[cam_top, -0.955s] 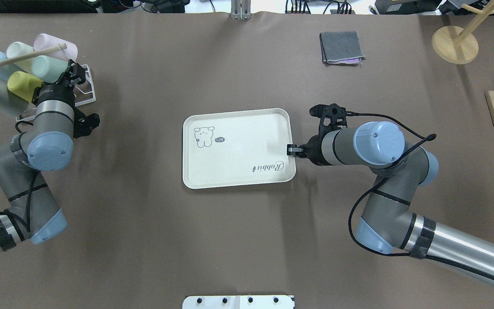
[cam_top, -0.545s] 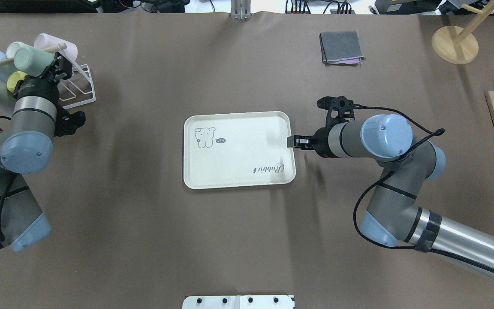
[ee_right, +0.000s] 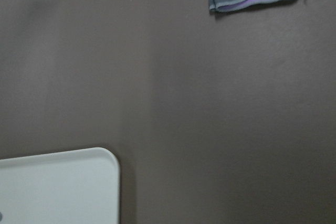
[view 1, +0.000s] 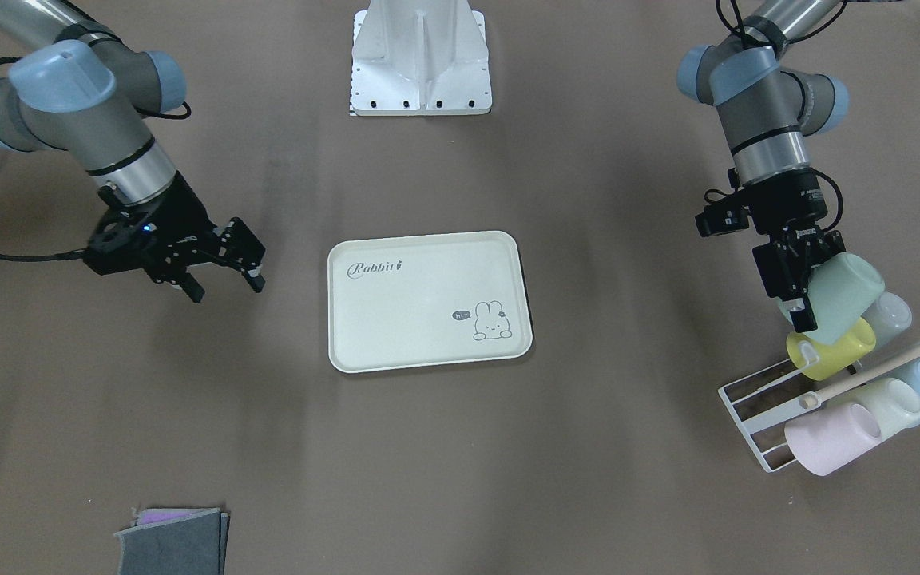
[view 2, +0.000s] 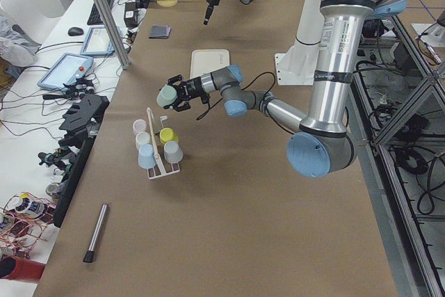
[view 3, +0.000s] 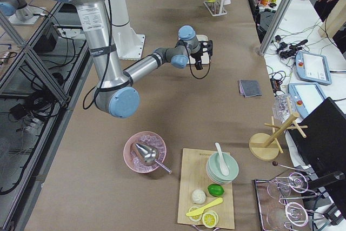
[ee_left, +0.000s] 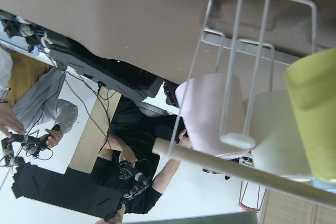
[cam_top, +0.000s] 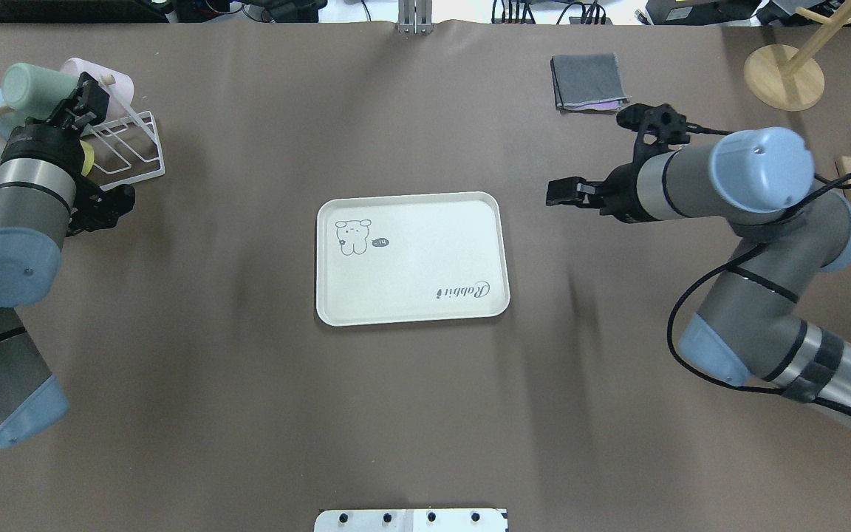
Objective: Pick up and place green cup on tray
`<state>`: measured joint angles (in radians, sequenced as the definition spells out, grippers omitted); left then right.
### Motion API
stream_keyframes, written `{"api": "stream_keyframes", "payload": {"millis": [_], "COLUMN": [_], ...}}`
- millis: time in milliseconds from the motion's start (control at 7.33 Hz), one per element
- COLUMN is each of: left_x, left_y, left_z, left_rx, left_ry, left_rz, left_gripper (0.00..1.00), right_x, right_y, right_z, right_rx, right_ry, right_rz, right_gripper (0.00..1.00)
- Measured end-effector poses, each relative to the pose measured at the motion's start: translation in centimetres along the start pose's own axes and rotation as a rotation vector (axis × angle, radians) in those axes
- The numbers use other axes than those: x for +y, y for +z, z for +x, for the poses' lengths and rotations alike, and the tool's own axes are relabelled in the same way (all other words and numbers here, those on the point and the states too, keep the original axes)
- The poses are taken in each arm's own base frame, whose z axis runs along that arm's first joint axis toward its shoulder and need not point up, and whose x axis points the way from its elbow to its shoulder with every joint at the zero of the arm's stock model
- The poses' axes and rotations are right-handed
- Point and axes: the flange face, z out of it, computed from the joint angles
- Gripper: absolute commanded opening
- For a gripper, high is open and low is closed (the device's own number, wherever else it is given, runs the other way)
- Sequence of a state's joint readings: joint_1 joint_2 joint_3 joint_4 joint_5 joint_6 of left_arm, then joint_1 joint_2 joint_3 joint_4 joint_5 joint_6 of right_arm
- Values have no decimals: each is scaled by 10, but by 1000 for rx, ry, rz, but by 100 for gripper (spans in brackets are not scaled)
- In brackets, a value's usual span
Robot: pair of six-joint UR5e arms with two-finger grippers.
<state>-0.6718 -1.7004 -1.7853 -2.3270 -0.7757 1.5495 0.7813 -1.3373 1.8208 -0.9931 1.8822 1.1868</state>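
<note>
Centrally, cream tray (cam_top: 411, 273) on brown table (cam_top: 248, 406), grey cloth (cam_top: 588, 80), cluttered desk (view 2: 31, 130) alongside.

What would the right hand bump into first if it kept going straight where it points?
Probably the bare table, just short of the tray; the right hand slants down that way. Depth is unclear.

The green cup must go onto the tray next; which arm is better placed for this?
The left. The left gripper is shut on the green cup, lifted above the rack. The right gripper is open and empty, apart from the tray and far from the cup.
</note>
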Motion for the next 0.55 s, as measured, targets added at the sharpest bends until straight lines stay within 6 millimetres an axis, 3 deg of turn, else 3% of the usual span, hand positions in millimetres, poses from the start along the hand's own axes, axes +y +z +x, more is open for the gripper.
{"api": "stream_keyframes", "payload": {"millis": [273, 545], "left_x": [13, 12], "left_y": [-17, -29], "left_z": [-20, -32], "left_rx": [-39, -40], "left_ry": [-167, -430], "left_rz": [47, 177], "left_gripper": [79, 79], "right_x": [7, 8], "right_y": [-57, -100], "right_z": [69, 145], "right_rx": [92, 187], "right_ry": [-174, -361], "right_rz": [8, -11], "right_gripper": [100, 100]}}
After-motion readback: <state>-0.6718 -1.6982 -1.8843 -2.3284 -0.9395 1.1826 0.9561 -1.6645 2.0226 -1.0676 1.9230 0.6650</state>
